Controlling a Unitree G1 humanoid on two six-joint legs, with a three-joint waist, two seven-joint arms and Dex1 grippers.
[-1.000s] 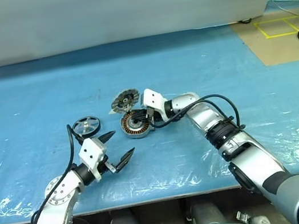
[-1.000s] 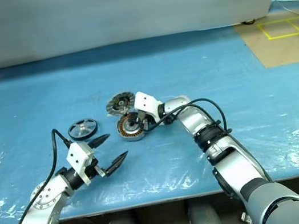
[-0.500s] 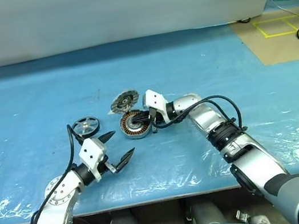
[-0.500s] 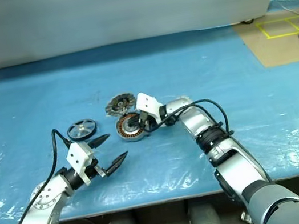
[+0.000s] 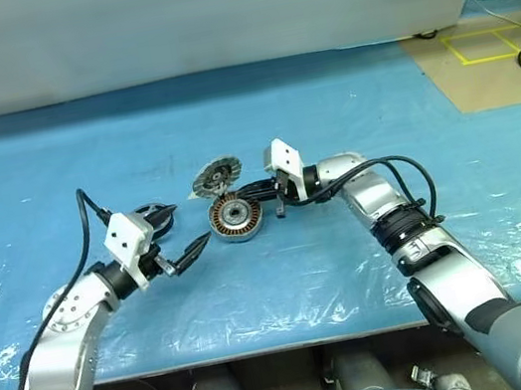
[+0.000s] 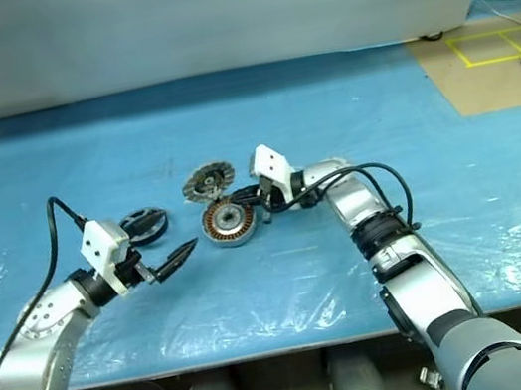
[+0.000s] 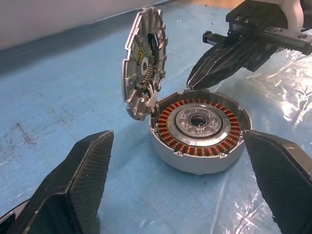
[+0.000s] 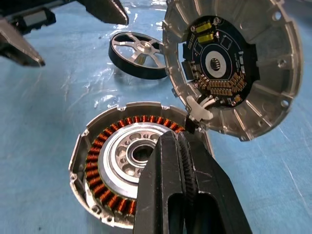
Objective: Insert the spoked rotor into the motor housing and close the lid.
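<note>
- My left gripper (image 5: 187, 236) is spread wide and holds nothing; its 2 black fingers (image 7: 80, 187) stand far apart and frame the housing ahead of them.
- My right gripper (image 5: 246, 190) is pressed shut, its 2 fingers flat against each other with nothing between them.
- The housing (image 5: 235, 218) sits open on the blue sheet (image 5: 346, 109), straight ahead of my left fingertips and just under the tip of my right gripper. Its ring of copper windings and its pale hub face up.
- The tip of my right gripper hangs over the housing's rim; whether it touches the rim I cannot tell.
- The lid (image 5: 217, 175) stands tilted up on edge at the far rim of the housing, its inner face with a dark board toward my right wrist. It looks joined to the housing at a small pale hinge piece (image 8: 200, 108).
- The rotor (image 8: 139, 54) lies flat on the sheet, apart from the housing, beyond the housing as seen from my right gripper and close beside my left gripper's far finger.
- Both my grippers point at the housing from opposite sides, with the housing between them.
</note>
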